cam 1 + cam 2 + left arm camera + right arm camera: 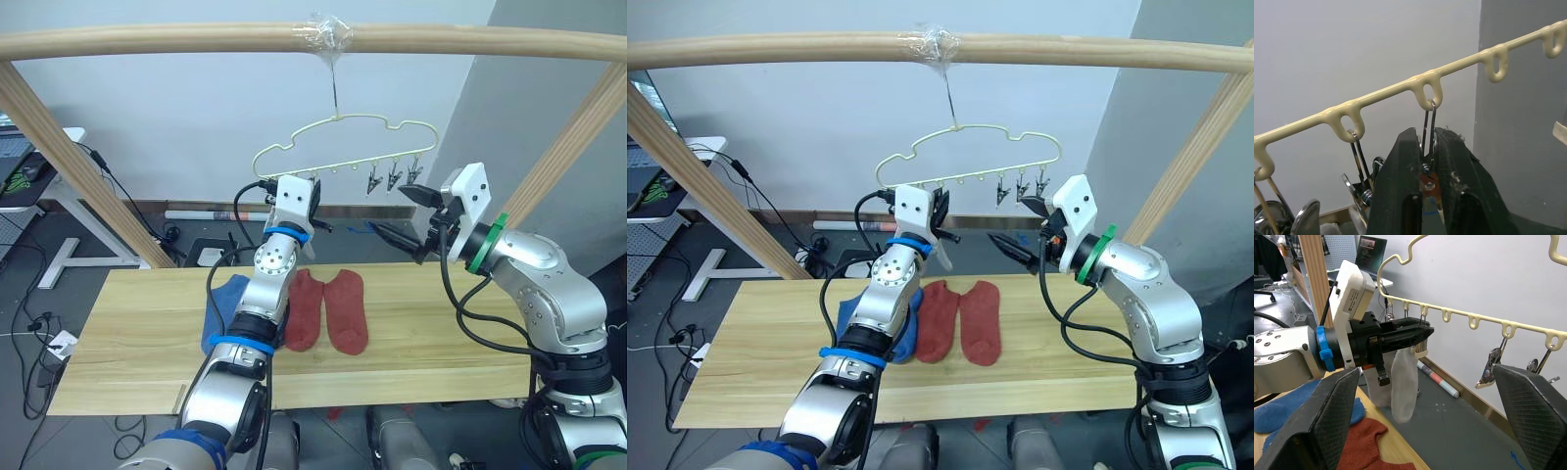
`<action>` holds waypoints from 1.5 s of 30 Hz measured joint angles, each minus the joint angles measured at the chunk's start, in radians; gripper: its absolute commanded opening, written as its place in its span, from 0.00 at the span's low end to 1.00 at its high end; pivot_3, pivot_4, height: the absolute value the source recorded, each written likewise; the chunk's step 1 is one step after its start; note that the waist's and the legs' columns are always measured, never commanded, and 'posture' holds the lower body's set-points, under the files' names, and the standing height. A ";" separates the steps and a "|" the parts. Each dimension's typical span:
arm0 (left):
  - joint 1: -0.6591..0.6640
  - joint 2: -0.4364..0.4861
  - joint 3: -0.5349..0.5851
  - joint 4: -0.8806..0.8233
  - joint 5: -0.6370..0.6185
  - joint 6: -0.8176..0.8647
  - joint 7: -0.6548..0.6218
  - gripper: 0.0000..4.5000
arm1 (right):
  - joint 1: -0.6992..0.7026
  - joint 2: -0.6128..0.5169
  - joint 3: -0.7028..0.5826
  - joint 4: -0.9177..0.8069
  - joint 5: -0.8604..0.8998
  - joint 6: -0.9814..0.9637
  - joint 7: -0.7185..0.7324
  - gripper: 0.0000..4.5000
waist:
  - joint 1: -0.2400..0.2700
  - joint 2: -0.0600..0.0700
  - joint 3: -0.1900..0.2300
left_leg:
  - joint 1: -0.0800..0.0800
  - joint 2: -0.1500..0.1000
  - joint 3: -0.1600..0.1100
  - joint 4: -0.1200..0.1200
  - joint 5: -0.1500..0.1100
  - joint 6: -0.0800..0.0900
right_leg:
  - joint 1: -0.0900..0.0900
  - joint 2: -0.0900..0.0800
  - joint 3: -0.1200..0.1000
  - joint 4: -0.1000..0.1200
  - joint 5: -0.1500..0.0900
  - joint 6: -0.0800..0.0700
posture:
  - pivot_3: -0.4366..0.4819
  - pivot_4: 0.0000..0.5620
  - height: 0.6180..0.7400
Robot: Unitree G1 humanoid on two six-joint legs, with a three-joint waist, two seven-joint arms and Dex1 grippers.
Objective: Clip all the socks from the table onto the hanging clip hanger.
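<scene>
The pale-yellow clip hanger [343, 127] hangs from the wooden pole. My left gripper [312, 201] is raised to its straight bar and is shut on a metal clip [1426, 122]. A light grey sock [1403, 387] dangles under that clip, and a second grey sock [1378, 391] hangs just behind it. My right gripper [402, 215] is wide open and holds nothing; it hovers below the three free clips [392, 178] at the bar's right end. Two rust-red socks [304, 308] [345, 311] lie side by side on the table [127, 333]. Blue sock fabric [223, 311] lies to their left, partly behind my left arm.
The round wooden pole frame [196, 41] spans the top, and its slanted legs [78, 157] [573, 137] come down at both ends of the table. A white desk and loose cables [39, 323] are on the floor to the left.
</scene>
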 measured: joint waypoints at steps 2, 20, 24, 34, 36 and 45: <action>0.000 0.001 0.000 0.000 0.000 -0.002 0.000 0.03 | 0.002 0.000 0.004 0.000 -0.001 0.000 0.000 1.00 | 0.000 0.000 0.000 | 0.000 0.000 0.000 0.000 0.000 0.000 | 0.000 0.000 0.000 0.000 0.000 0.000 | 0.44 0.30 1.00; 0.065 0.063 0.109 -0.338 -0.389 0.526 -0.311 0.03 | 0.044 0.166 0.364 0.550 -0.364 -0.276 -0.087 1.00 | -0.033 0.000 0.000 | 0.002 0.001 0.000 0.000 0.000 0.000 | 0.000 0.000 0.000 0.002 0.000 -0.001 | 0.47 0.30 1.00; 0.093 0.112 0.157 -0.454 -0.498 0.700 -0.329 0.03 | -0.042 0.279 0.368 0.785 -0.393 -0.340 -0.100 1.00 | -0.042 0.000 0.000 | 0.002 0.001 0.000 0.001 0.001 0.000 | 0.000 0.000 0.000 0.002 0.001 -0.001 | 0.50 0.29 1.00; 0.122 0.124 0.156 -0.550 -0.515 0.785 -0.291 0.03 | -0.202 0.422 0.345 1.270 -0.473 -0.480 -0.162 0.92 | -0.021 0.000 -0.001 | 0.002 0.000 -0.001 0.000 0.001 0.000 | 0.001 0.000 0.000 0.002 0.002 -0.002 | 0.54 0.28 1.00; 0.128 0.116 0.155 -0.565 -0.518 0.799 -0.288 0.03 | -0.217 0.421 0.338 1.311 -0.482 -0.504 -0.173 0.79 | -0.019 0.000 -0.001 | 0.003 0.000 -0.001 0.000 0.001 0.000 | 0.001 0.000 0.000 0.002 0.002 -0.002 | 0.54 0.28 1.00; 0.137 0.121 0.175 -0.591 -0.584 0.870 -0.299 0.03 | -0.042 0.315 0.332 1.102 -0.501 -0.544 -0.072 0.08 | -0.013 0.000 -0.002 | 0.012 0.000 -0.001 0.000 0.001 0.000 | 0.012 0.000 0.000 0.000 -0.001 0.003 | 0.53 0.28 1.00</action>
